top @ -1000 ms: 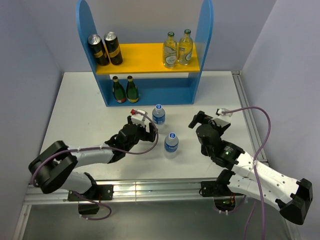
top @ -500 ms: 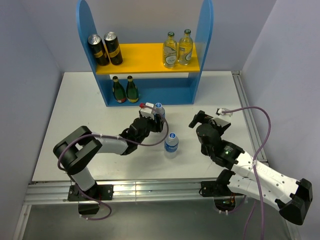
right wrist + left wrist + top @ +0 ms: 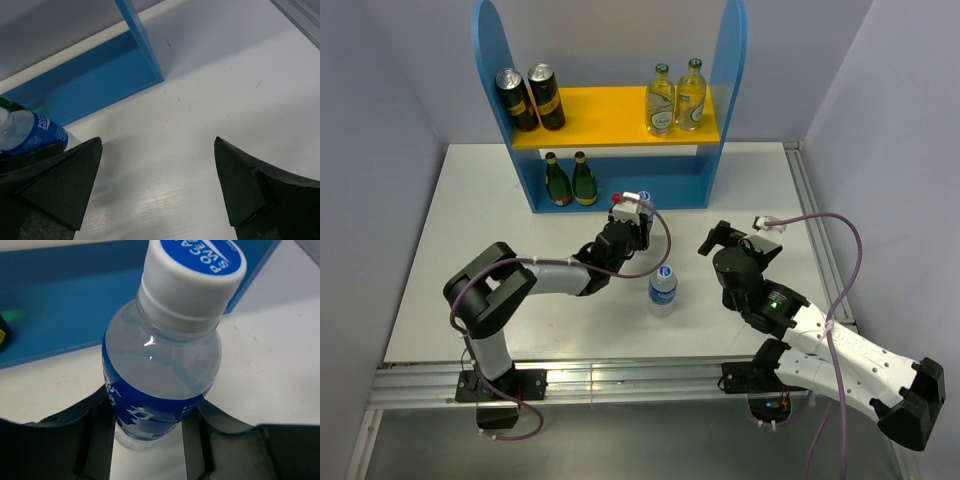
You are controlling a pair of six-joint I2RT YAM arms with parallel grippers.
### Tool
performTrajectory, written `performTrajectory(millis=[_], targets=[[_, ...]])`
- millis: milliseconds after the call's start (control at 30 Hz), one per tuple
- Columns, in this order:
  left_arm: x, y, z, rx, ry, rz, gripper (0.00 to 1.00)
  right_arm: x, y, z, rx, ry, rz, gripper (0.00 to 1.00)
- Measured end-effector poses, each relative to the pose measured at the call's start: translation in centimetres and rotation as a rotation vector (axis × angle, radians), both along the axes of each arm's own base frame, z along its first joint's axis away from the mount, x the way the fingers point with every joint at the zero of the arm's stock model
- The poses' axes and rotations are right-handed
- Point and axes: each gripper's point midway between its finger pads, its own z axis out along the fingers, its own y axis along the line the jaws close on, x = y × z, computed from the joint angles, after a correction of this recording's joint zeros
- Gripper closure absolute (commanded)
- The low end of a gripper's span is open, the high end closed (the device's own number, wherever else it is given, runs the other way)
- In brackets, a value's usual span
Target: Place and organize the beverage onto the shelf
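Squarely between the fingers of the left claw stands a blue-capped bottle, clamped; shelf just beyond that claw; right claw spread apart; second bottle to its left

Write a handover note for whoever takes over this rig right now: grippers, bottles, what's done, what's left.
Left gripper: closed on a blue-capped plastic bottle standing on the table, just in front of the shelf.
Right gripper: open, empty, high over the table.
Done: two green bottles on the lower level, left; two pale gold-capped bottles on the upper board, right, with two dark cans at its left.
Left: shelve the held bottle, then the second plastic bottle standing mid-table.
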Motion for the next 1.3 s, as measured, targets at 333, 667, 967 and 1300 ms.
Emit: performTrajectory(millis=[333,667,967,1300], targets=[[4.2,-0.7,3.0,0.06,-0.068,0.086,1.0,0.0,0.0,0.0,-0.002,0.001,0.001,0.0],[8.3,0.7,5.1,0.018,-0.147,0.175,1.0,0.1,-0.1,0.1,0.005,-0.003,-0.003,0.0],[12.4,1.0,1.5,0.006,-0.171,0.247,1.0,0.4,-0.2,0.0,0.007,-0.001,-0.008,0.0],[14.7,1.2,1.6,-0.035,-0.156,0.302,0.35,0.5,0.0,-0.3,0.006,0.007,-0.001,0.0]])
